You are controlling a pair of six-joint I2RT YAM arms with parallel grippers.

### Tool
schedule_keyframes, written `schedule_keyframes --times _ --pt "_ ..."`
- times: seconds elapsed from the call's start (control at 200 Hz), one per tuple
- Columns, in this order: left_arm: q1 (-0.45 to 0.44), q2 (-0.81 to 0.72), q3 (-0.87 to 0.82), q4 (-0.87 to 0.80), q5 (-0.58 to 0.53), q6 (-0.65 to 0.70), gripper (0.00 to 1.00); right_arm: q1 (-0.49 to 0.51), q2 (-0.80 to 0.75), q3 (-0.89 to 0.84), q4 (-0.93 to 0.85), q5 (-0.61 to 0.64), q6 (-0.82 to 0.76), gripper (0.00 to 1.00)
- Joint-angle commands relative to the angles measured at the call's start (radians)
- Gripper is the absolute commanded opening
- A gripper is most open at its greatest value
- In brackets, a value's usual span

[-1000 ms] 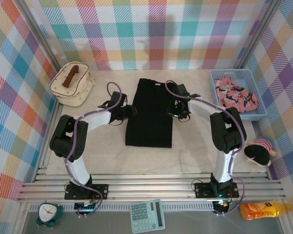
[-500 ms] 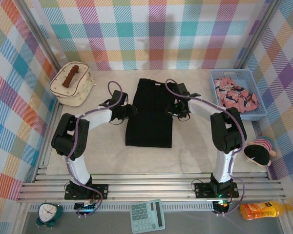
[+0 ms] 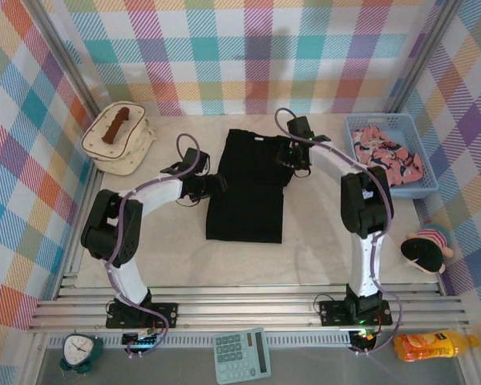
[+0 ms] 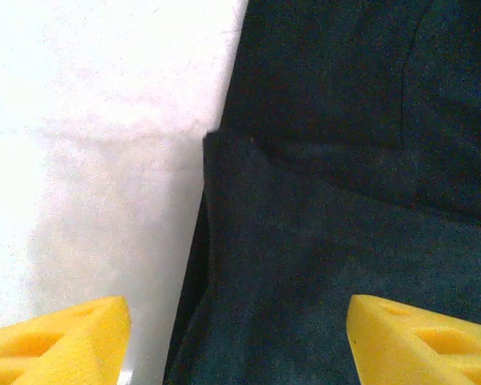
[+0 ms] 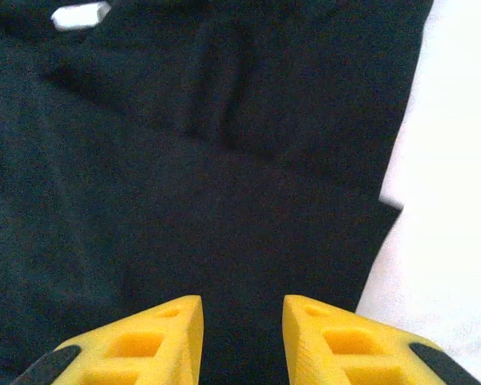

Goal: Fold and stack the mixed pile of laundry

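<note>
Folding the black shirt (image 3: pixel 247 188): left gripper (image 4: pixel 239 321), fingers apart, straddled its 9 o'clock edge; right gripper (image 5: pixel 242 313), grip untellable; edge-pinching seemed next.

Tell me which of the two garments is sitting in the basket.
The pink printed garment, bunched up in the light-blue basket at the right. The black shirt lies spread flat outside it.
</note>
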Motion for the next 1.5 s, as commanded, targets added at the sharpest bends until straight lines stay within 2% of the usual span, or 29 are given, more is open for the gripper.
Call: schedule_keyframes --times 0.0,0.165,0.34,0.46,0.63,0.87,0.92,0.975,1.075,1.135,1.335,1.495 --pt "-0.057 -0.139 -0.034 -0.092 0.0 -0.003 0.73 -0.003 0.104 0.089 -0.071 0.0 -0.006 0.31" --pt "-0.19 -0.168 -0.127 0.01 0.12 -0.134 0.58 -0.008 0.205 0.194 -0.133 -0.023 0.023 0.33" --pt "-0.29 -0.042 -0.156 0.097 0.154 -0.195 0.54 -0.012 0.304 0.289 -0.157 -0.075 0.022 0.37" --pt "-0.31 0.022 -0.172 0.094 0.177 -0.188 0.53 -0.025 0.393 0.407 -0.185 -0.134 0.011 0.38" --pt "-0.313 0.025 -0.221 0.047 0.194 -0.16 0.53 -0.05 0.492 0.558 -0.18 -0.265 -0.007 0.38" --pt "-0.338 -0.014 -0.206 0.01 0.259 -0.16 0.53 -0.055 0.462 0.597 -0.103 -0.469 -0.043 0.42" --pt "-0.338 -0.027 -0.178 -0.002 0.276 -0.158 0.56 -0.054 0.428 0.583 -0.099 -0.493 -0.062 0.43" --pt "-0.336 -0.051 -0.126 -0.048 0.261 -0.135 0.63 -0.055 0.37 0.537 -0.09 -0.492 -0.08 0.45" --pt "-0.308 -0.104 -0.017 -0.155 0.168 -0.075 0.78 -0.055 0.216 0.372 -0.032 -0.472 -0.098 0.47" --pt "-0.271 -0.139 0.019 -0.185 0.112 -0.049 0.82 -0.053 0.124 0.261 -0.011 -0.453 -0.105 0.47" --pt "-0.08 -0.197 -0.009 -0.133 0.019 -0.012 0.81 -0.045 -0.095 -0.027 -0.008 -0.353 -0.115 0.45" --pt "-0.002 -0.143 -0.042 -0.057 -0.032 0.025 0.75 -0.016 -0.146 -0.147 -0.019 -0.273 -0.104 0.42"
